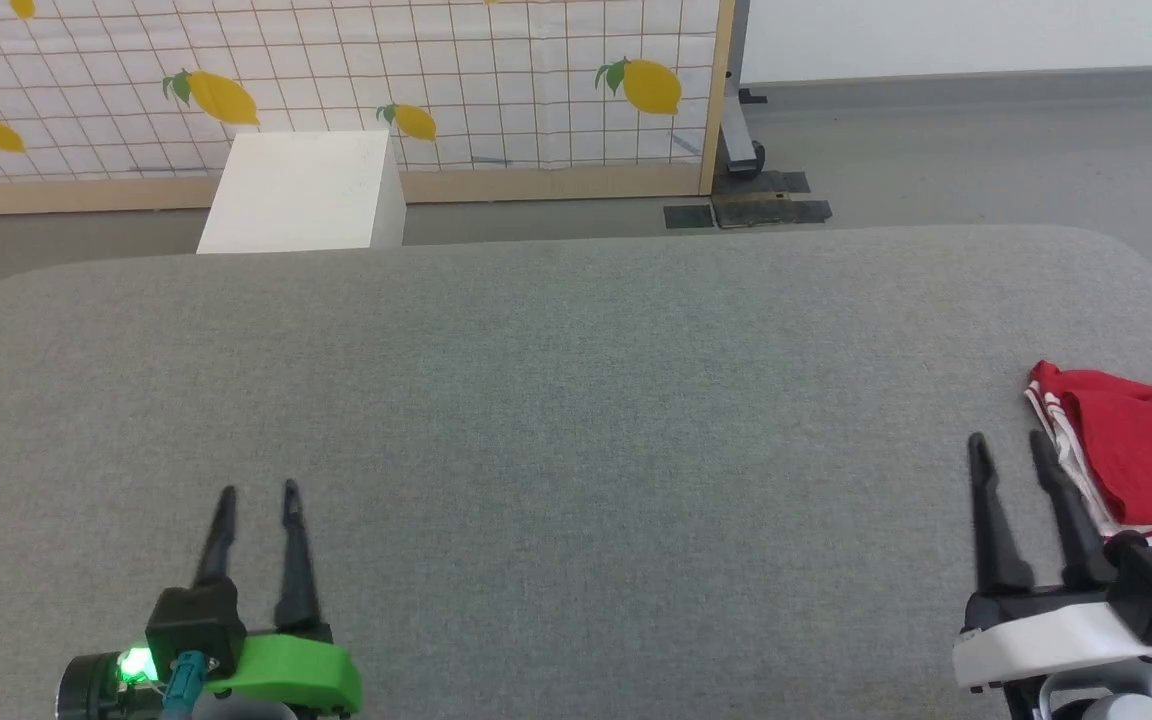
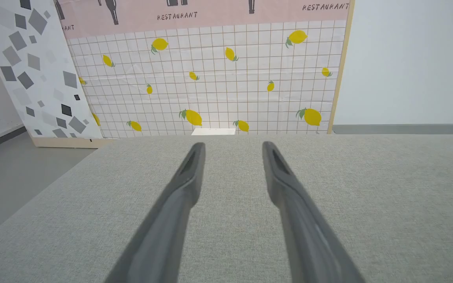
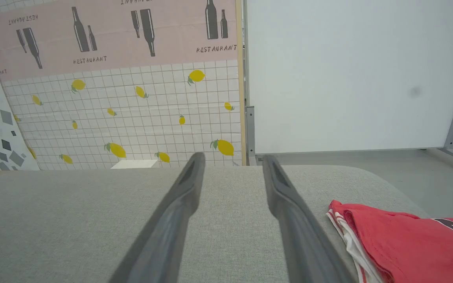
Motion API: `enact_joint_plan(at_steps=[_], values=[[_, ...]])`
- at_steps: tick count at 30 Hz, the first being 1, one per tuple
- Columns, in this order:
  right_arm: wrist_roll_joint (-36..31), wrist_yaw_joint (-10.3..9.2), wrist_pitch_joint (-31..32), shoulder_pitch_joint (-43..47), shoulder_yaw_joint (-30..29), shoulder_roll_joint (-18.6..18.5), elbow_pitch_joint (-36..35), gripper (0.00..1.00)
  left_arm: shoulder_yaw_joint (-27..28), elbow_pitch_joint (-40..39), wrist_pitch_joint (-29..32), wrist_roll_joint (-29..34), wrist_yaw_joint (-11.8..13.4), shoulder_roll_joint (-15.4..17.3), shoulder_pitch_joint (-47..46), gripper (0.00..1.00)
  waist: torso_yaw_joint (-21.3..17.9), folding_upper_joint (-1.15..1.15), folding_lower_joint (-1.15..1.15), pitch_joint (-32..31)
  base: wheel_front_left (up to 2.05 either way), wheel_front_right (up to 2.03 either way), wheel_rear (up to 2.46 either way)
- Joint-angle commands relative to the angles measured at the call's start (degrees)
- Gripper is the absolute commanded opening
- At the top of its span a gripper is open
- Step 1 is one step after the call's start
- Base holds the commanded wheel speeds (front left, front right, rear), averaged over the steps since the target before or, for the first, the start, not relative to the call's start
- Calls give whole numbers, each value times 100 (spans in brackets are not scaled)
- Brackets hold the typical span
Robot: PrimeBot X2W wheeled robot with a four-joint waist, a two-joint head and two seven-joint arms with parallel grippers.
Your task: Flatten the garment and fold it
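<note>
Grey woven tabletop (image 1: 576,380), rounded corners. Left gripper (image 1: 258,490), green-collared, near left: long dark fingers apart, nothing between them. White rectangular box (image 1: 301,190) on the floor past the far edge, before a lemon-printed grid panel (image 1: 496,90). Right gripper (image 1: 1006,440), near right: fingers apart, empty. Red jersey garment (image 1: 1146,450) with red-white striped trim, folded at the table's right edge, just beside the right gripper.

Test lab: printed restaurant backdrop panels (image 3: 112,98)

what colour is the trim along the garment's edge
Red and white stripes along the garment edge; clearest in the right wrist view.
</note>
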Motion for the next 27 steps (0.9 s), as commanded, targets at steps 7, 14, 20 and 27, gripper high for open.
enact_joint_plan(at_steps=[7, 14, 20, 27], values=[[-29, 0, 65, -9, 21, 1, -13, 0, -4, -13, 67, 13, -18, -5, -14, 0, 11, 0, 0, 2, 0, 0, 0], [-65, -1, 148, -20, 47, 2, -30, 0, -7, -30, 150, 28, -41, -12, -32, 0, 25, 0, 0, 4, 0, 0, 0], [-96, -1, 217, -30, 69, 2, -44, 0, -10, -44, 221, 42, -60, -17, -48, 0, 37, 0, 0, 5, 0, 0, 0], [-136, -2, 309, -42, 97, 4, -62, 0, -14, -62, 314, 59, -85, -24, -68, 0, 53, 0, 0, 7, 0, 0, 0]])
